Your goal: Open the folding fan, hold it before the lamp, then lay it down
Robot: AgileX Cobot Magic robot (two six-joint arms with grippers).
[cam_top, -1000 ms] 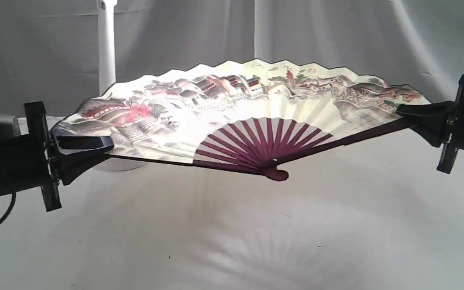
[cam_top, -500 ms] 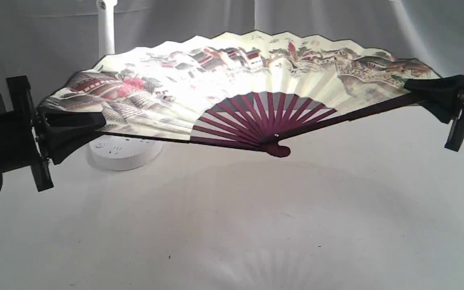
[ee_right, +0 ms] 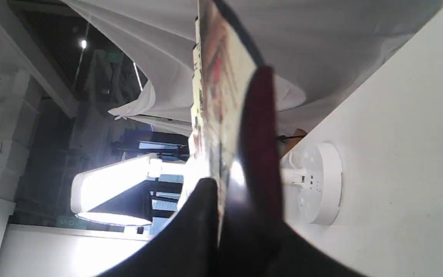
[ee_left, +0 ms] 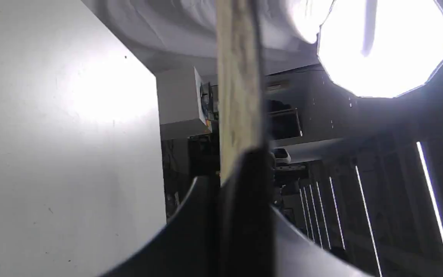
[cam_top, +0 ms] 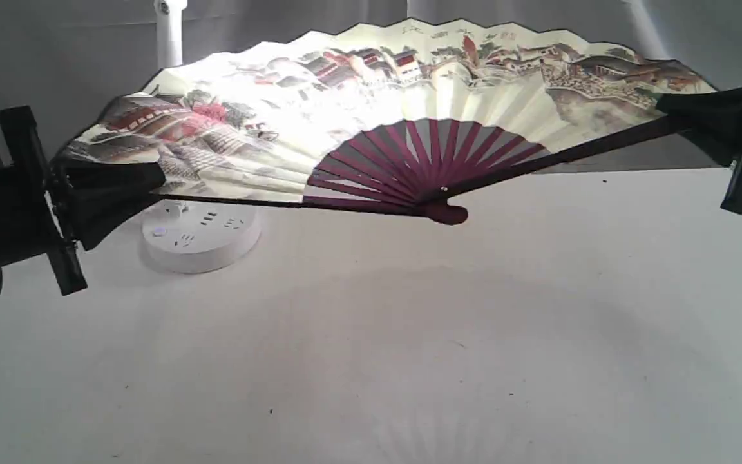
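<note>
Pleats of cream paper stand fully spread on the fan [cam_top: 409, 84], which hangs in the air above the white table [cam_top: 538, 322] with its painted face turned toward the exterior camera and leaning back. The paper carries village houses with dark and red roofs, a red-leaved tree toward the left and a stone wall or bridge toward the right. A thin dark trim follows the zigzag top edge. Maroon ribs radiate from a rounded pivot, the fan's lowest point, and two dark guards run out from it to either side. A bright patch of light washes out the paper left of centre. The left gripper [cam_top: 120, 187] is clamped tight on the outer end of the left guard, and the right gripper [cam_top: 693, 109] is clamped on the end of the right guard. Each wrist view shows the fan edge-on between black fingers. The fan hangs in front of the lamp [cam_top: 200, 241]: the slim white pole rises behind the fan's left part, and the round base with its sockets sits on the table under the left guard, near the left gripper. A faint ribbed shadow lies on the table below the pivot.
</note>
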